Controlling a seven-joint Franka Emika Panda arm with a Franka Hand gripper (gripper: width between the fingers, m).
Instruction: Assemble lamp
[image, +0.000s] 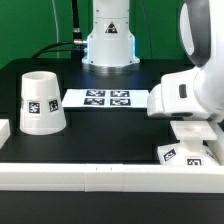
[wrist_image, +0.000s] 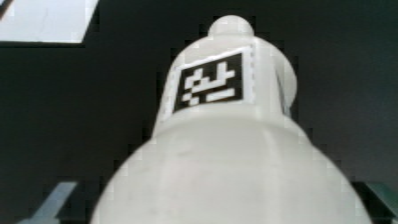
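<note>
In the wrist view the white bulb (wrist_image: 217, 140) fills the picture. Its round head sits between my gripper (wrist_image: 215, 208) fingers (wrist_image: 54, 200) and its stem with a square marker points away. The gripper looks shut on the bulb. In the exterior view the hand (image: 190, 95) is at the right, and the fingers and bulb beneath it are mostly hidden. The low square base (image: 186, 152) with markers lies just below the hand near the front rail. The tapered shade (image: 42, 102) stands rim down at the exterior view's left, apart from the gripper.
The marker board (image: 107, 98) lies flat at the middle back. A long white border rail (image: 100, 176) runs along the front edge. The arm's pedestal (image: 108, 45) stands at the back. A white surface (wrist_image: 39, 20) shows in a corner of the wrist view.
</note>
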